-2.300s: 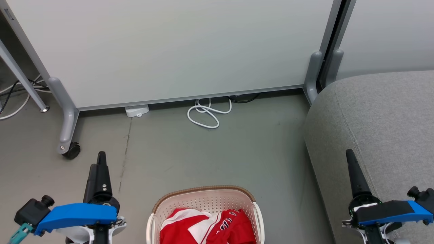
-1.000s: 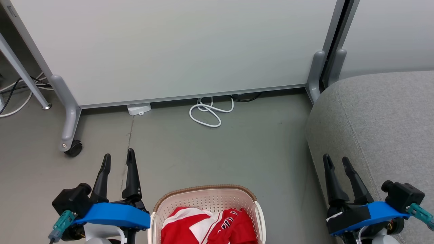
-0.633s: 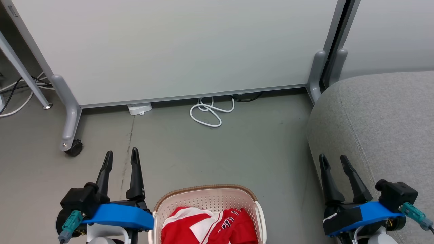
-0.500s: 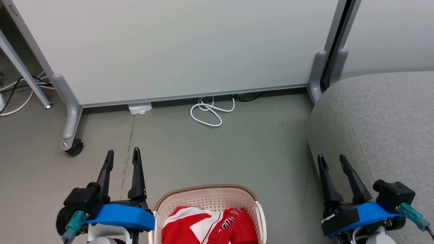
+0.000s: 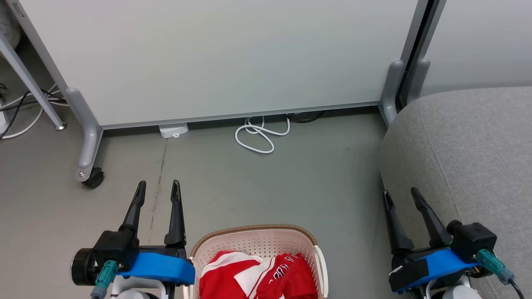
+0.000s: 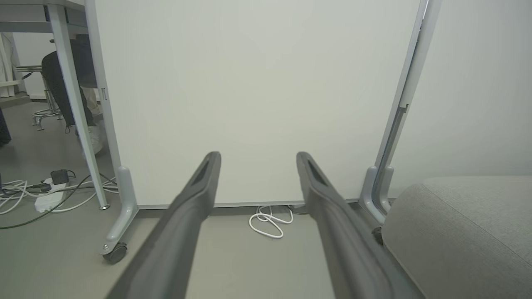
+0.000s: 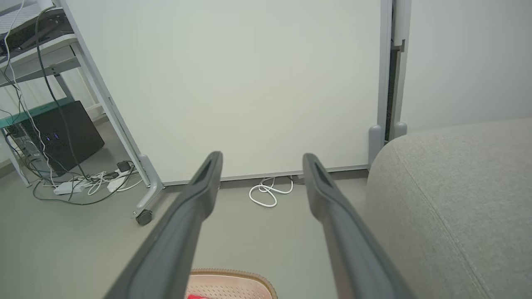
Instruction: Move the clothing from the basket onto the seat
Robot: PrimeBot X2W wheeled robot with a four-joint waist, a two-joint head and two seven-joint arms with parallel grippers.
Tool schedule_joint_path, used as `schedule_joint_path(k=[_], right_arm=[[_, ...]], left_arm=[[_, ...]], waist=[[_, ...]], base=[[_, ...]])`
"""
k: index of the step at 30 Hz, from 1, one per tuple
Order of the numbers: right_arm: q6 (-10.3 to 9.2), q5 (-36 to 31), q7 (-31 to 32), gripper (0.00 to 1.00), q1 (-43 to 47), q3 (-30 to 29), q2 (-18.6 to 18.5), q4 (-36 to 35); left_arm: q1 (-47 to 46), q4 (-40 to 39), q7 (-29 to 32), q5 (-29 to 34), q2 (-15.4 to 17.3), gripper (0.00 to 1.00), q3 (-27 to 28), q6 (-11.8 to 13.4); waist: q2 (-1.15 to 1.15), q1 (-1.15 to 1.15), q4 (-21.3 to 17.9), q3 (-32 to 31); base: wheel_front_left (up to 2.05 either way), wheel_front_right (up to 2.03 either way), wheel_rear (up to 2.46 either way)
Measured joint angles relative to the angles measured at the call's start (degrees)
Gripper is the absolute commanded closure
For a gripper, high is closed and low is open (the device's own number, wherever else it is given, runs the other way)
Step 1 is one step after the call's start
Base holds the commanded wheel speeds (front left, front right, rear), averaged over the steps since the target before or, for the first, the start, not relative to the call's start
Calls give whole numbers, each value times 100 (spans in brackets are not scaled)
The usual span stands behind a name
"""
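Observation:
The cream basket (image 5: 253, 241) with its brown rim sits on the floor at the bottom middle of the head view; its far rim (image 7: 232, 275) also peeks into the right wrist view. Red clothing (image 5: 257, 276) with white bands and black lettering lies heaped inside it. The grey seat (image 5: 469, 153) fills the right side, also seen as seat (image 6: 461, 232) and seat (image 7: 453, 199). My left gripper (image 5: 158, 187) stands open just left of the basket, holding nothing. My right gripper (image 5: 401, 194) is open beside the seat's front edge, empty.
A pale grey wheeled partition panel (image 5: 216, 58) stands across the back, its caster (image 5: 92, 177) at the left. A coiled white cable (image 5: 257, 135) and a small white box (image 5: 173, 130) lie on the floor beneath it. Cables and a table leg (image 5: 31, 83) are far left.
Both grippers rolled from edge-on to show two spread fingers, and both drew inward toward the basket. The camera shifted slightly, sliding the scene right.

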Motion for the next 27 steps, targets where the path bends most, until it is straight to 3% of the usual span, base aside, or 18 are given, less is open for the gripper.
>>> schedule_joint_path(k=[27], right_arm=[[1,-873,-231,0,-54,-13,-10,149]], left_arm=[[-85,185,-222,817,-42,0,-88,-169]], waist=[[0,0,64,41]], base=[[0,0,0]])
